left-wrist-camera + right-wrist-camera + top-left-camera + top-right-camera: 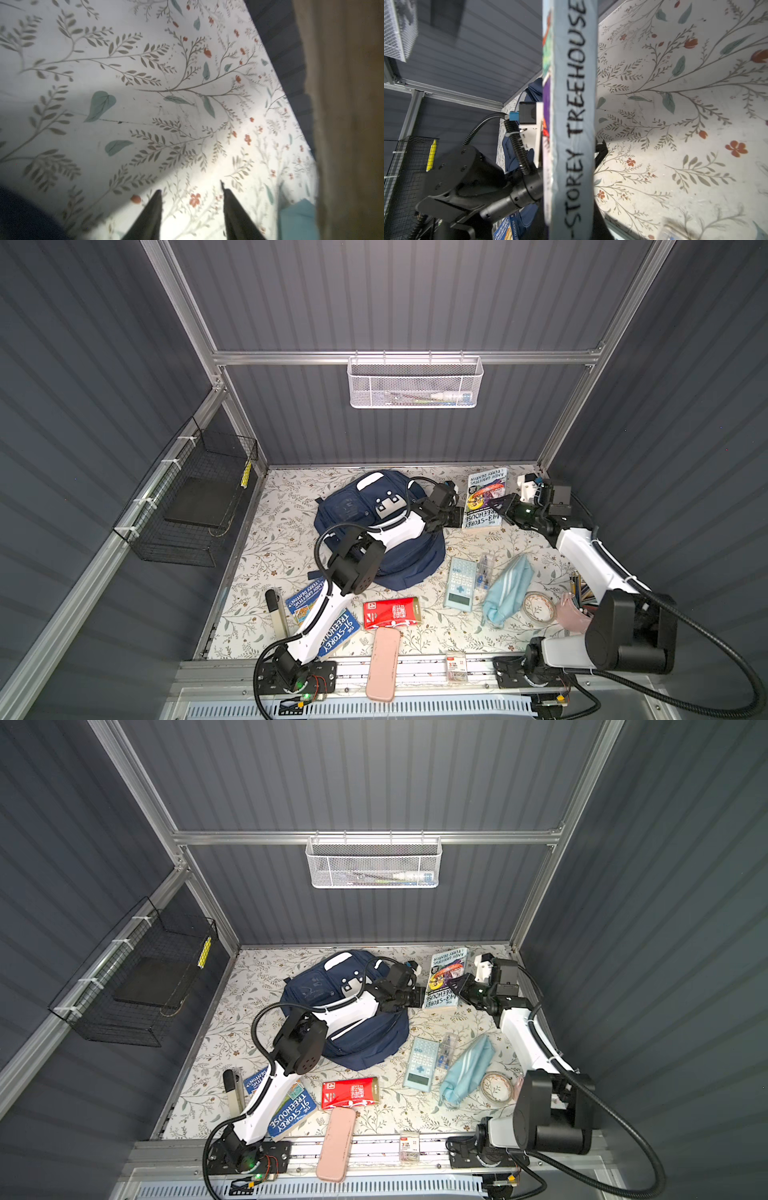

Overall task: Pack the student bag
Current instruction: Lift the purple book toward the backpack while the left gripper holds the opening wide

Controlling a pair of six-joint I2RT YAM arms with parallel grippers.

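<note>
The student bag [347, 512] lies slumped on the table [291, 506] at mid-frame in both top views, just left of the 143-Storey Treehouse book [484, 497]. Soft and floppy, it probably needs holding at a zip edge or top handle. The left gripper [456, 516] stands parted and empty; the right gripper [498, 506] pinches the book's spine. The left arm [399, 531] hides the bag's opening

Matt navy cloth student bag [345, 510], paper book [484, 497], metal-mesh basket [415, 383].
</note>
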